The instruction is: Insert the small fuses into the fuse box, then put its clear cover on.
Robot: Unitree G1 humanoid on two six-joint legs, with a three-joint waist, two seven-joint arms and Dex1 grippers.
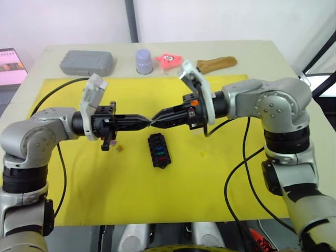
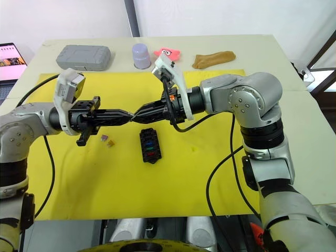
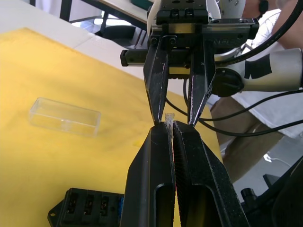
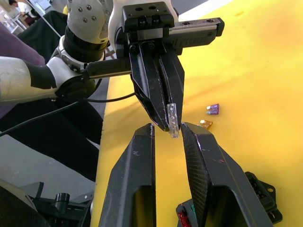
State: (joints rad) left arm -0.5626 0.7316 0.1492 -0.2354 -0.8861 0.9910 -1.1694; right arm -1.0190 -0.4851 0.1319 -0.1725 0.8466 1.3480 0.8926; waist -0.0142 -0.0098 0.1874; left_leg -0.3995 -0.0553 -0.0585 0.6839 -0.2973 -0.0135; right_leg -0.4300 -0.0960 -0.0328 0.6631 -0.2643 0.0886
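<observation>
The black fuse box (image 1: pixel 158 150) lies on the yellow mat with blue, red and green small fuses in its slots. Just above and behind it my two grippers meet tip to tip. My left gripper (image 3: pixel 169 125) is shut on a clear-grey fuse (image 4: pixel 173 120), which sticks out past its tips. My right gripper (image 4: pixel 168 132) is open, with one finger on each side of that fuse. A purple fuse (image 1: pixel 112 142) and an orange fuse (image 1: pixel 121 148) lie loose on the mat under my left gripper. The clear cover (image 3: pixel 64 116) rests flat on the mat, beyond the fuse box in the left wrist view.
Along the table's far edge stand a grey rounded case (image 1: pixel 86 62), a lavender cup (image 1: pixel 144 61), a pink toy (image 1: pixel 169 60) and a brown object (image 1: pixel 216 63). A laptop (image 1: pixel 10 67) sits off the table's left side. The yellow mat (image 1: pixel 210 173) covers most of the table.
</observation>
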